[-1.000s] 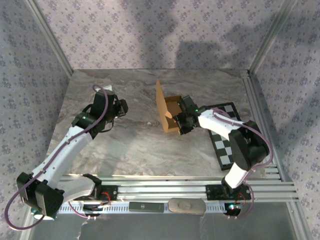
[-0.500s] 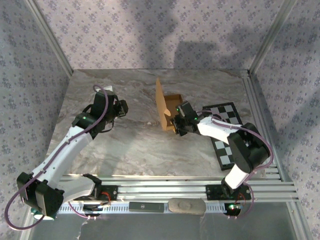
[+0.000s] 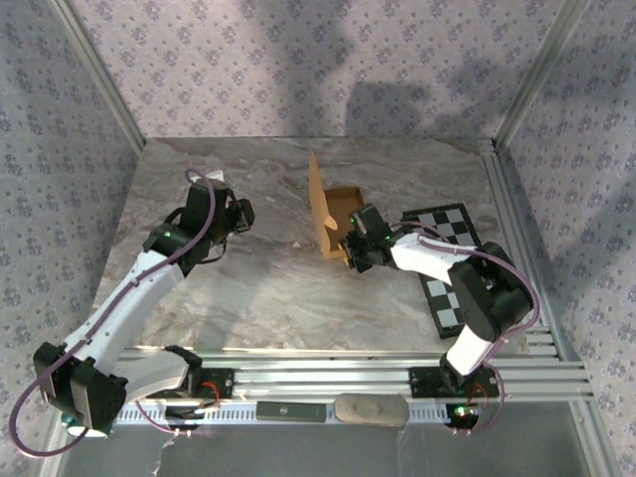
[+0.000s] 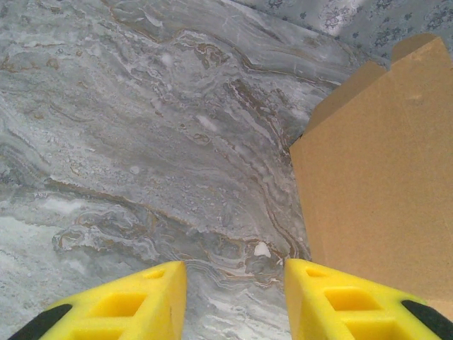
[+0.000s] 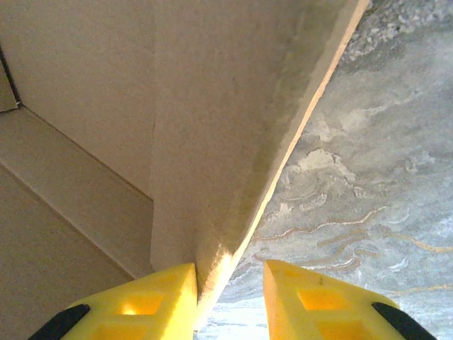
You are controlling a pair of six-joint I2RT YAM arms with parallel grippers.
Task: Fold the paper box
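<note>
The right fingers (image 5: 141, 304) are yellow and stand partly open around a thin side wall of the paper box (image 3: 333, 221). In the right wrist view the edge of that brown wall runs down into the gap between them. The wall touches the finger on the left of that view. A strip of gray tabletop (image 3: 268, 288) shows between the wall and the other finger, so they are not squeezed shut on it. The left fingers (image 4: 127, 308) are partly open too, and the gap between them shows bare tabletop. They hang over the tabletop and hold no thing. In the left wrist view a big flat brown side of the box stands ahead of them and to the right. From above, the box sits on the tabletop past the middle, a little to the right. One tall flap stands up on its left side, and the low open part lies to the right of the flap. The right fingers meet the box at its near end. The left fingers are apart from it, off to the left. A black-and-white checkered board (image 3: 449, 217) lies flat just right of the box, and the right arm crosses over it.
</note>
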